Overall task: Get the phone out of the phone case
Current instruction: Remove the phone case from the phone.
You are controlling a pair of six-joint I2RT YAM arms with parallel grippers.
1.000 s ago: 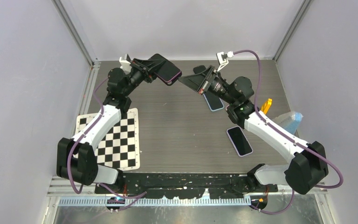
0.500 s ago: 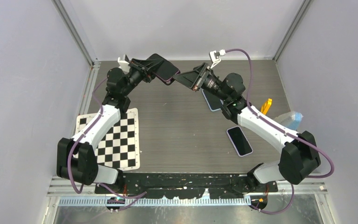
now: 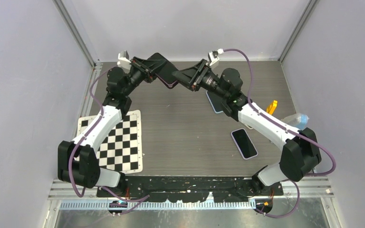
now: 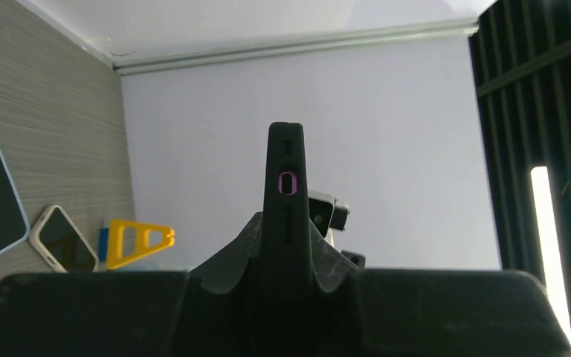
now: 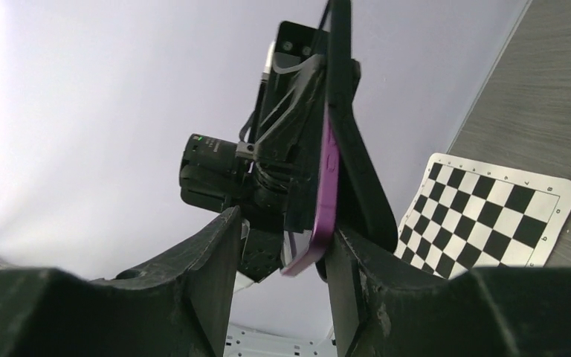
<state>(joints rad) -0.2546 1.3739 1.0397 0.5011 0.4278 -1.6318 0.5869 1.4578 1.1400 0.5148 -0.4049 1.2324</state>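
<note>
pinching the phone case (image 4: 288, 149) in my left gripper (image 4: 288, 256), i centre the spread right gripper (image 5: 282, 229) on the purple phone (image 5: 327, 186) (freed edge only).

The left arm (image 3: 100, 126) and right arm (image 3: 272, 128) are each built of white, rounded link shells joined by bulky black joint housings. A purple cable (image 3: 240, 50) is run along each arm and hangs off it in loose loops. A small white block (image 3: 217, 53) is mounted at each wrist. The fingers (image 5: 208, 275) are moulded in matte black, thick at the root and tapered.
</note>
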